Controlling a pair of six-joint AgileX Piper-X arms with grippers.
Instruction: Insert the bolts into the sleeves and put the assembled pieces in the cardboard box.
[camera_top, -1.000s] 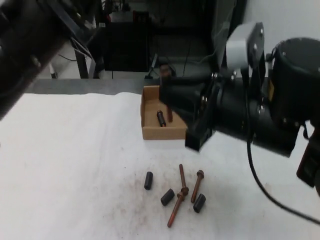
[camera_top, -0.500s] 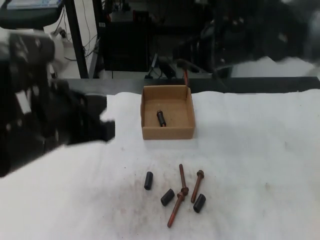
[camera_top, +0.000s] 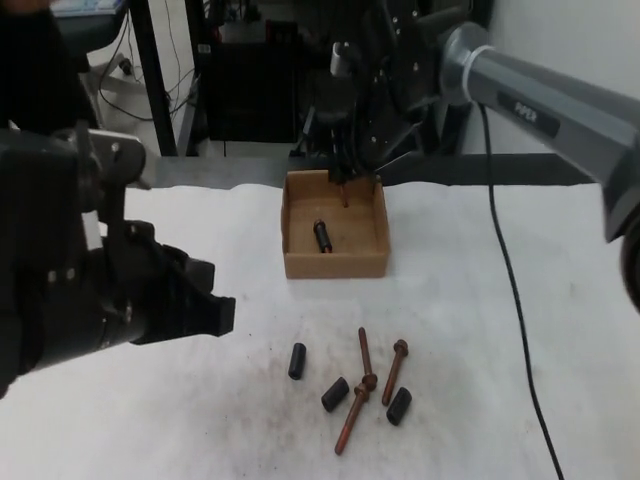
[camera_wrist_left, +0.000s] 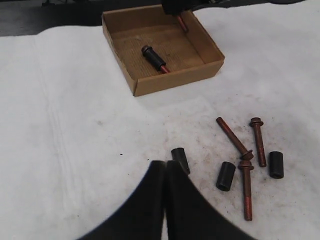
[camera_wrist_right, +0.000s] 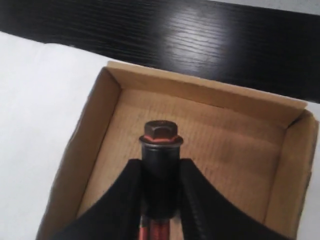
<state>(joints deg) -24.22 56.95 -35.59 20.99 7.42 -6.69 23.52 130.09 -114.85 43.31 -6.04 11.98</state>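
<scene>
right claw (camera_wrist_right: 161, 172) is clamping a bolt-and-sleeve piece (camera_wrist_right: 160, 147). its fingers are squeezing the dark sleeve from both sides, and the hex head is poking out past the tips. it's hanging over the cardboard box (camera_wrist_right: 95, 145), toward the far wall, with the reddish shaft pointing down into the box. can't tell if it's touching the floor of it. a second assembled piece (camera_wrist_left: 154, 58) is lying flat inside the box.

left claw (camera_wrist_left: 166, 167) is pinched fully shut with nothing in it. it's sitting well above the white cloth (camera_wrist_left: 75, 150), off to the left of the loose sleeves (camera_wrist_left: 181, 159). all three are lying in a little cluster on the cloth on the near side of the box, along with three loose bolts (camera_wrist_left: 258, 140). two of those bolts are meeting at the heads.
</scene>
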